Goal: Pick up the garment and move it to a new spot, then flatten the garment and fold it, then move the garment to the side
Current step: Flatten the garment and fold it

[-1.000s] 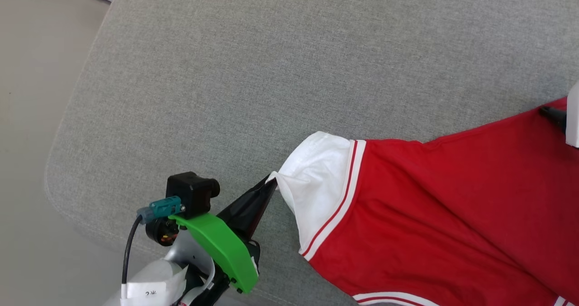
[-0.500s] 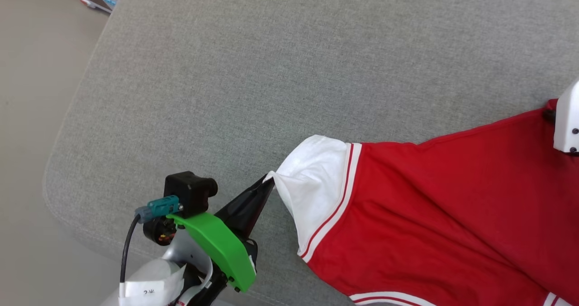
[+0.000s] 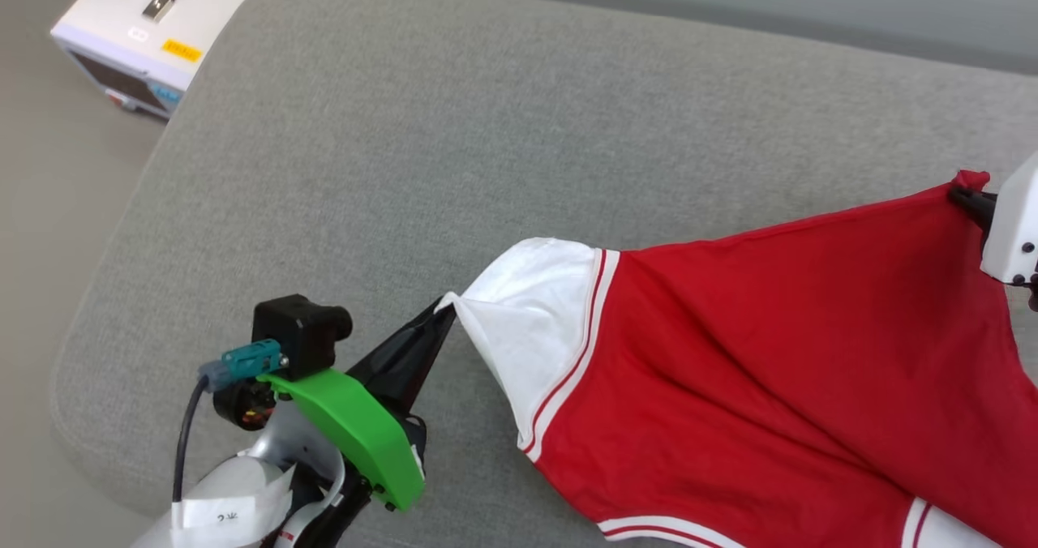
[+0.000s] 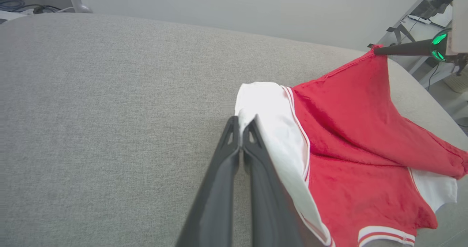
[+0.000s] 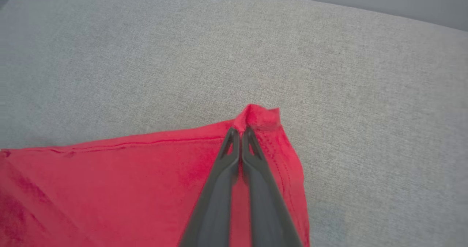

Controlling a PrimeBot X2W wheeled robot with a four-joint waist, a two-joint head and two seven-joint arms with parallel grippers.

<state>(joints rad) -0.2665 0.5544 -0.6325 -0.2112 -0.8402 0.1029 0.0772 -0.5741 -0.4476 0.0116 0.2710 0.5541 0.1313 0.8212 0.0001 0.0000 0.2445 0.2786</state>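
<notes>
The garment (image 3: 754, 353), a red shirt with white sleeves and red-white trim, lies stretched over the grey cushion (image 3: 454, 151). My left gripper (image 3: 444, 309) is shut on the tip of its white sleeve (image 3: 527, 321) at the lower left of the head view; the left wrist view shows the dark fingers (image 4: 234, 155) closed together on the sleeve edge (image 4: 270, 119). My right gripper (image 3: 963, 195) is shut on a red corner of the garment at the right edge. In the right wrist view its fingers (image 5: 237, 155) pinch that bunched red corner (image 5: 259, 117), lifted a little off the cushion.
A white box-shaped device (image 3: 154, 29) stands on the floor beyond the cushion's far left corner. The cushion's rounded edge (image 3: 89, 313) runs down the left, with floor beyond. Bare grey fabric lies behind the garment.
The right gripper has shut on the garment's red corner and raised it, pulling the cloth taut. The head camera has tilted up, bringing the white device into view.
</notes>
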